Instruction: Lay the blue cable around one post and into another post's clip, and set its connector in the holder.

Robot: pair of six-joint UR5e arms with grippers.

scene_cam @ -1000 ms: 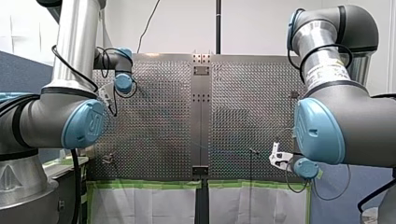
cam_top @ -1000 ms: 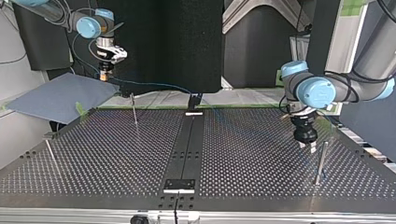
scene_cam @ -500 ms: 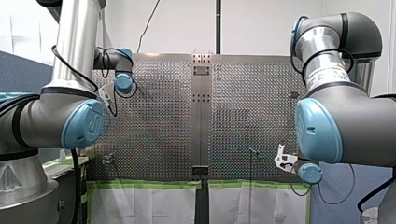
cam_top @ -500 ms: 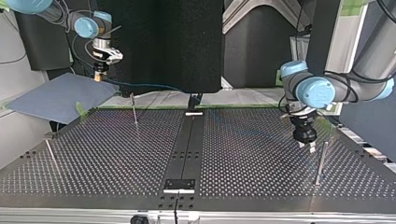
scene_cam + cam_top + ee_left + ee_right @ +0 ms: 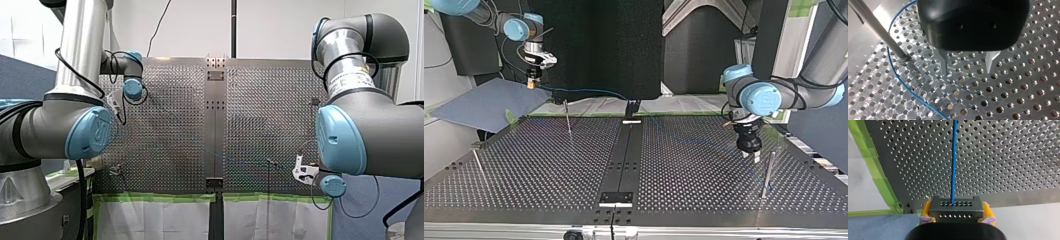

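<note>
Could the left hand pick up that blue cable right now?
Probably yes: the left hand is open, just above the table, and the blue cable lies bare beside it, though the post stands close.

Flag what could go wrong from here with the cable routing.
1. The blue cable only curves loosely round the post at its foot. My left gripper, fingers open beside it, holds nothing, so a pull from the other end could lift the cable off the post.
2. My right gripper holds the connector beyond the edge of the table. If it slips, it likely drops off the table.
</note>
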